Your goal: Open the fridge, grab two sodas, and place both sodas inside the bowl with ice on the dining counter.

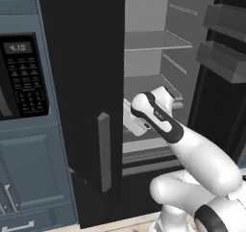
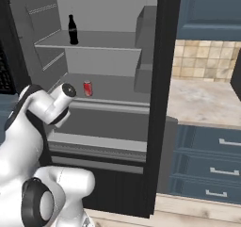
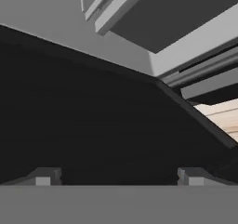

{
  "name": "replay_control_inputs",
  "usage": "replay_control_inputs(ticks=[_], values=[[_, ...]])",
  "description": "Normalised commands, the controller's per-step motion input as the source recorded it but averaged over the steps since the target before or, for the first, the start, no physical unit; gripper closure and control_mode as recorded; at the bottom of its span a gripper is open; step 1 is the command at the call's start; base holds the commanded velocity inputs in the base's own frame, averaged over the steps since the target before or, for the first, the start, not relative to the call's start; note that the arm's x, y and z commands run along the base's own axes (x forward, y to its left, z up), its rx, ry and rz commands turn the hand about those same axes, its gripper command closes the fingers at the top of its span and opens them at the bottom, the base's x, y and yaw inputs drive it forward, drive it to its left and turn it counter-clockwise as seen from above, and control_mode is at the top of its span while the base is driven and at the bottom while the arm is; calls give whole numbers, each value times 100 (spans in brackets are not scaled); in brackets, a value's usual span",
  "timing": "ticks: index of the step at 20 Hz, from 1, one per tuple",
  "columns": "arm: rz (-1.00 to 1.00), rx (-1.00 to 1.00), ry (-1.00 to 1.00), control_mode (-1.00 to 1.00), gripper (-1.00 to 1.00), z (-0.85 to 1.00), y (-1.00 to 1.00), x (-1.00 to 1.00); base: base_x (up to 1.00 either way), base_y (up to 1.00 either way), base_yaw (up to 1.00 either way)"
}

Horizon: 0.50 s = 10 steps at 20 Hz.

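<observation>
The black fridge (image 1: 81, 82) has its right door swung open onto a grey shelved interior (image 2: 103, 56); the left door with its grey bar handle (image 1: 104, 151) stands in front. One red soda can (image 2: 87, 88) stands upright on the middle shelf. My arm reaches into the opening, its hand (image 1: 130, 120) low and left of the can, just behind the left door. My gripper (image 3: 116, 176) is open and holds nothing, its fingertips (image 3: 44, 176) wide apart and facing a black door surface. The bowl and dining counter are out of view.
A dark bottle (image 2: 72, 29) stands on the upper shelf. Door bins (image 1: 223, 58) hang on the open right door. A blue-grey cabinet with a microwave (image 1: 21, 77) is on the left, and a beige wall counter (image 2: 202, 101) over blue drawers is on the right.
</observation>
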Motion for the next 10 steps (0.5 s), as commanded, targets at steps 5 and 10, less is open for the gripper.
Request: replay_control_inputs(ticks=[5, 10], values=[[2, 0, 0, -100, -100, -4, 78, -21, 0, 0, 0], [3, -3, 0, -100, -100, 0, 85, 0, 0, 0, 0]])
